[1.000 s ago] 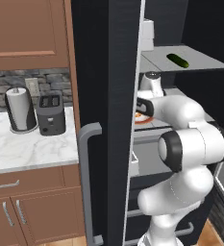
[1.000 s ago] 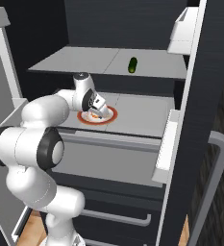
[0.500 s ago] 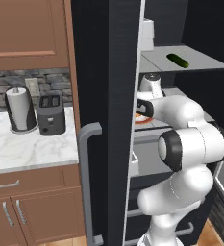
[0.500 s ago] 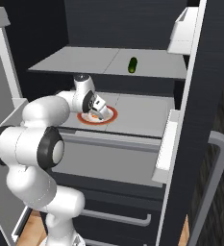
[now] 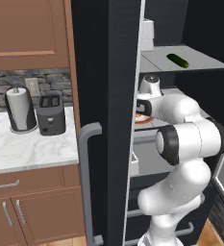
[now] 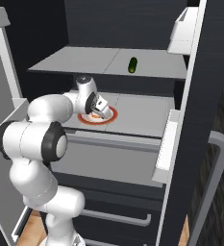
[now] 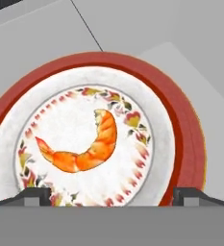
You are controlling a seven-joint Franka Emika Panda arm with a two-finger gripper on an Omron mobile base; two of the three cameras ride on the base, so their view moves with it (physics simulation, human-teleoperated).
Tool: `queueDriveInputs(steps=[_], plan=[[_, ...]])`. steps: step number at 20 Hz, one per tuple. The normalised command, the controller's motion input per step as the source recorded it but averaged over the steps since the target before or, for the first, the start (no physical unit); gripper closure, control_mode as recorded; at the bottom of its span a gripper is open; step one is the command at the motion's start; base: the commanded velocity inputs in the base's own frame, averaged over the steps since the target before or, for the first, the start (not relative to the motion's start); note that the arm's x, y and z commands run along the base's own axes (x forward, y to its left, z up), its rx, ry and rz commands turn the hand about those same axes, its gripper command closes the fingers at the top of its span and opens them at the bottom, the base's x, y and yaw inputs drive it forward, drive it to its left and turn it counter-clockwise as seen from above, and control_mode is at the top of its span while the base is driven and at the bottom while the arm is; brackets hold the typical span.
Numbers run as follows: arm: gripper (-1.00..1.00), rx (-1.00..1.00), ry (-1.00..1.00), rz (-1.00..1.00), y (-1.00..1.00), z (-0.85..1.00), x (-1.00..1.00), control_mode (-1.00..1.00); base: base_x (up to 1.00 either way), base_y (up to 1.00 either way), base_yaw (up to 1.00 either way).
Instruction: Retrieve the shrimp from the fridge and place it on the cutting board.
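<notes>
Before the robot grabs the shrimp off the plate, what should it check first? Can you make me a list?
1. Fridge door open: ok.
2. Shrimp lying on the plate, in plain sight: ok.
3. Gripper over the plate, jaws wide open: ok.
4. Shrimp lined up between the jaws: not yet in the hand view.
5. Cucumber out of the way, on the shelf above: ok.
6. Cutting board ready: cannot tell.

Inside the open fridge (image 6: 207, 96), the middle grey shelf (image 6: 142, 113) carries a white red-rimmed plate (image 7: 180, 120) near its left part (the curled orange shrimp (image 7: 87, 149) lies on the plate, not on the shelf itself). The upper shelf (image 6: 89, 62) bears a dark green cucumber (image 6: 132, 65) toward its right. Beside the fridge, the marble countertop (image 5: 22, 149) holds a paper towel roll (image 5: 18, 109) and a black toaster (image 5: 51, 114), just beside each other.
</notes>
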Motion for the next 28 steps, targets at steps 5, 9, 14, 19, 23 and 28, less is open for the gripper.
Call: queueDriveInputs(steps=[5,9,14,19,23,28], plan=[[-1.0,0.0,0.01,0.0,-0.01,-0.19,0.32,-1.0,0.0,0.0,0.0],[-1.0,0.0,0.02,0.0,0.0,-0.11,0.48,-1.0,0.0,0.0,0.0],[-1.0,0.0,0.02,0.0,0.0,-0.09,0.44,-1.0,0.0,0.0,0.0],[-1.0,0.0,0.03,0.0,-0.01,-0.26,0.18,-1.0,0.0,0.0,0.0],[-1.0,0.0,0.0,0.0,-0.05,-0.27,0.04,-1.0,0.0,0.0,0.0],[-1.0,0.0,0.0,0.0,-0.04,0.0,-0.01,-1.0,0.0,0.0,0.0]])
